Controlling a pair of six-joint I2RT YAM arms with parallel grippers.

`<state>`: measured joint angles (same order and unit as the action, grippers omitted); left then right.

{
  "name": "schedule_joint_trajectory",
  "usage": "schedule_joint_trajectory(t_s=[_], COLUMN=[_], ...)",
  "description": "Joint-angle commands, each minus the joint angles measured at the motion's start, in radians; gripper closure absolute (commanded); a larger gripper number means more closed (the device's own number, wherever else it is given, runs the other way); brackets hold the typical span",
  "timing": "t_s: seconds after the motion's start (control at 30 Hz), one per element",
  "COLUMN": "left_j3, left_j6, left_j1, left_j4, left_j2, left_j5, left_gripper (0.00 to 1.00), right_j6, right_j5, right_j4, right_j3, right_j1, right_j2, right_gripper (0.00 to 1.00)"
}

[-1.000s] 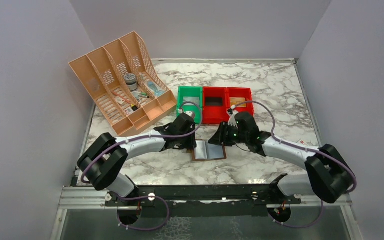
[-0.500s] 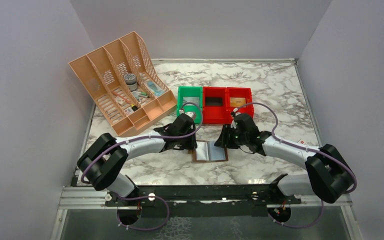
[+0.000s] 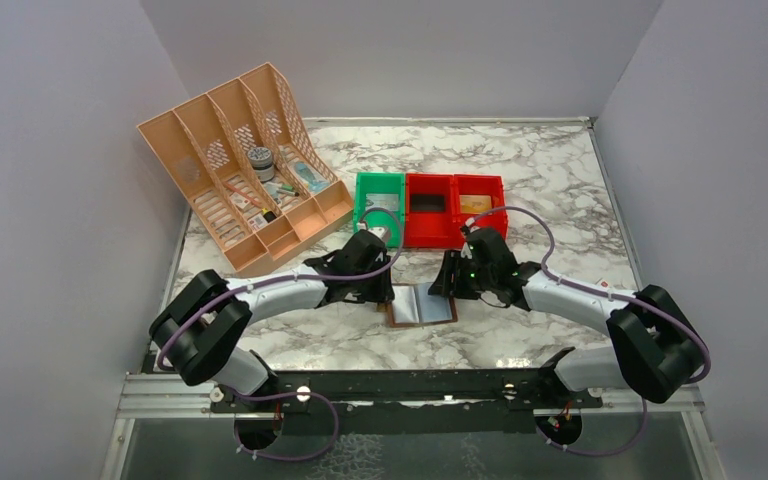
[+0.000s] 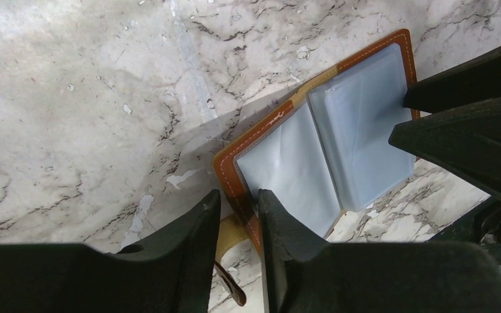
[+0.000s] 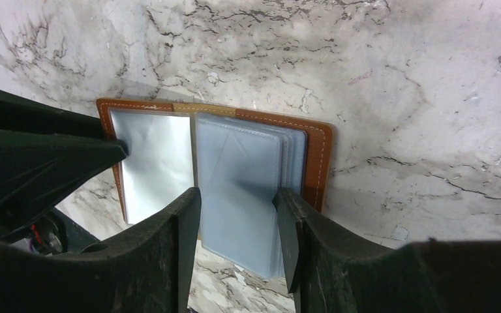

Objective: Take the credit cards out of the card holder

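Left wrist view: the card holder [image 4: 319,156] is laid open on the table [image 4: 72,98], its brown cover edge lying between the left fingers [image 4: 189,261]. The right fingers [image 5: 176,248] are spread apart astride its pale sleeves [image 5: 235,176].

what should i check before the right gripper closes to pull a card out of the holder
1. Card holder lying open on the table: ok.
2. Left gripper securing it: no, it is open around the left cover edge.
3. Right gripper open: ok, its fingers straddle the sleeves of the right page.
4. Credit cards between those fingers: cannot tell, only pale sleeves show.
5. Grippers apart from each other: ok, each works at its own side of the card holder.
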<state>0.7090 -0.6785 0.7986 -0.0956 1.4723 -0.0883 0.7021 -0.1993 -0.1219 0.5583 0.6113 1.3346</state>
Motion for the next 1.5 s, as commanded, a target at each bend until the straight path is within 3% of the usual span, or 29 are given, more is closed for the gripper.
schedule_joint_trajectory(t_s=[0.0, 0.17, 0.4, 0.97, 1.47], left_j3=[-0.018, -0.027, -0.032, -0.062, -0.058], left_j6=[0.007, 0.009, 0.010, -0.046, -0.070], left_j1=[-0.001, -0.001, 0.000, 0.007, 0.012], left_j4=[0.010, 0.014, 0.023, 0.038, 0.039], left_j2=[-0.032, -0.042, -0.039, -0.063, -0.090], left_j5=[-0.034, -0.045, -0.055, -0.031, -0.025], left_gripper=[0.67, 0.67, 0.83, 0.90, 0.95], right_j6=[-0.006, 0.004, 0.013, 0.087, 0.002], right_j5=[-0.011, -0.053, -0.141, -0.291, -0.230], right_j4=[-0.035, 0.005, 0.052, 0.144, -0.005], right_j3=[-0.003, -0.026, -0.027, -0.035, 0.028], right_j1=[-0.004, -0.004, -0.004, -0.004, -0.004], right_j2=[0.007, 0.008, -0.014, -0.022, -0.049], right_gripper=[0.52, 0.52, 0.57, 0.58, 0.57])
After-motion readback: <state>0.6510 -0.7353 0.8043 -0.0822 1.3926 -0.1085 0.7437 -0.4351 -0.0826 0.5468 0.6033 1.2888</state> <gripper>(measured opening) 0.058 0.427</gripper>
